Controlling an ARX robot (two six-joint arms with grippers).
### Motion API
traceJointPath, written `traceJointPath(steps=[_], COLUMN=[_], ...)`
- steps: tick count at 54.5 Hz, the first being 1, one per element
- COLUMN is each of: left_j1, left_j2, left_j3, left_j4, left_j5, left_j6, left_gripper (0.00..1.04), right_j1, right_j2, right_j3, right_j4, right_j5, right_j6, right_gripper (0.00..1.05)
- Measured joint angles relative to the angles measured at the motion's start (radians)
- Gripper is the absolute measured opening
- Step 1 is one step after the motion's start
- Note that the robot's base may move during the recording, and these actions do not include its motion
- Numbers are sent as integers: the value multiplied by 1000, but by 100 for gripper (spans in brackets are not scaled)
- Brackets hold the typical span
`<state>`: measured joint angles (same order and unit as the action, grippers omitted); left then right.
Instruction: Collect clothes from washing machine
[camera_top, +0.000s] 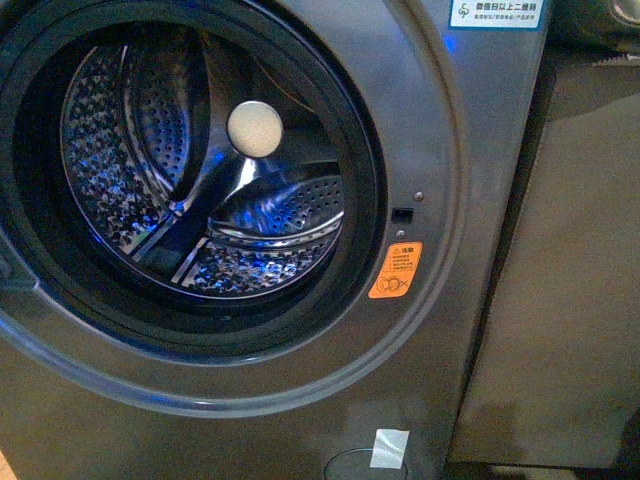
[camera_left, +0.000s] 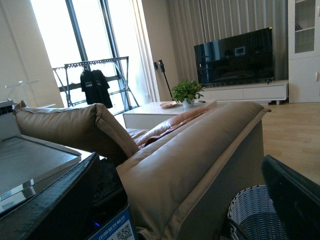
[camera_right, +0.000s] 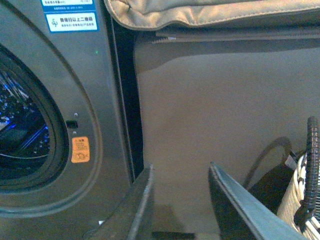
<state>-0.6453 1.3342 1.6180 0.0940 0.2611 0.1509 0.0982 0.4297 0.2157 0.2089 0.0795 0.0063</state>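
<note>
The grey washing machine (camera_top: 440, 150) fills the front view, its round porthole open onto the perforated steel drum (camera_top: 130, 150). No clothes show in the drum. An orange sticker (camera_top: 396, 271) sits right of the porthole. The machine also shows in the right wrist view (camera_right: 107, 100). My right gripper (camera_right: 181, 166) is open and empty, pointing at the side of the tan sofa beside the machine. My left gripper (camera_left: 175, 200) is open and empty, facing the room away from the machine. Neither gripper shows in the front view.
A tan sofa stands right of the machine. A woven basket shows in the right wrist view (camera_right: 306, 200) and in the left wrist view (camera_left: 252, 215). A TV (camera_left: 235, 55) and a drying rack with a dark shirt (camera_left: 95, 85) lie behind.
</note>
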Motion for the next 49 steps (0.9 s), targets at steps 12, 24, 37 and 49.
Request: traceJointPath(steps=[12,24,37,49], left_j1=[62,254,313,386], left_j2=[151,-15,-198,-538], left_j3=[406,263,17,-617], left_j4=[-712,-744,-735,-226], left_j5=[-308,-429,-446,-508], left_j6=[-158,-215,-335,-178], left_gripper=[98,98,98,53], right_j1=[-94,-96,-96,-96], right_j2=[-81,-151,-204,-362], right_j3=[-80,-132,-158,-198], right_j4=[1,-14,-38,-188], right_j5=[-75,-79,-80,-82], right_j6=[-4,-4,-4,-5], right_gripper=[2,2,2,2])
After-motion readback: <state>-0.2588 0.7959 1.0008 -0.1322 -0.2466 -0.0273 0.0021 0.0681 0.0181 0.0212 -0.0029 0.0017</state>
